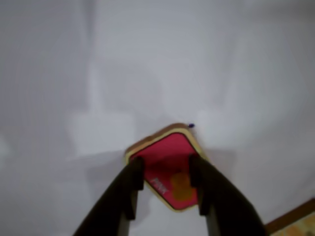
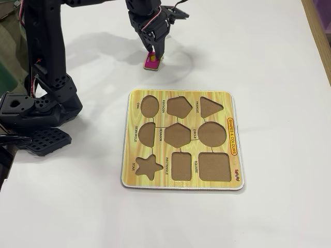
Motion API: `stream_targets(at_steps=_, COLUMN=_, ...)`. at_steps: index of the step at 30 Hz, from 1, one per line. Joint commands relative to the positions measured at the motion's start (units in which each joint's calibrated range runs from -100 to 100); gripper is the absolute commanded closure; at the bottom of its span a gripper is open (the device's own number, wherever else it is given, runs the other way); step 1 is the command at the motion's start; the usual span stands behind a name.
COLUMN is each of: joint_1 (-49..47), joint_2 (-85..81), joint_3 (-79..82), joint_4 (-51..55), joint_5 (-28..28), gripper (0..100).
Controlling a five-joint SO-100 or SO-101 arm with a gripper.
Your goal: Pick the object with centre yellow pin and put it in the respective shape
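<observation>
The object with centre yellow pin [image 1: 165,147] is a magenta-pink piece with pale edges, lying flat on the white table. Its yellow knob [image 1: 181,187] sits between my fingers, close to the right one in the wrist view. My gripper [image 1: 165,164] is open and straddles the piece, the fingers wider apart than the knob. In the fixed view the gripper [image 2: 153,53] points down onto the piece [image 2: 151,63], beyond the board's far edge. The respective shape [image 2: 182,166] is the brown upright rectangle cut-out in the yellow puzzle board's [image 2: 178,94] near row.
The wider square cut-out [image 2: 214,166] lies right of the rectangle, a star cut-out [image 2: 148,166] to its left. The arm's black base [image 2: 36,108] stands at the left. A wooden table edge [image 2: 316,31] runs along the right. A brown-yellow edge [image 1: 295,221] shows at the wrist view's corner.
</observation>
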State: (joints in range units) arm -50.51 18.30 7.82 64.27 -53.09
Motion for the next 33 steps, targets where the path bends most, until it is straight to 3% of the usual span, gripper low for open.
stream_targets(at_steps=1, joint_1=3.54, joint_2=-5.66, joint_3=2.43, joint_4=-0.40, joint_5=0.17, gripper=89)
stream_targets(at_steps=33, joint_1=5.69, joint_2=-8.68, joint_3=7.01, joint_4=-1.09, joint_5=0.06, gripper=89)
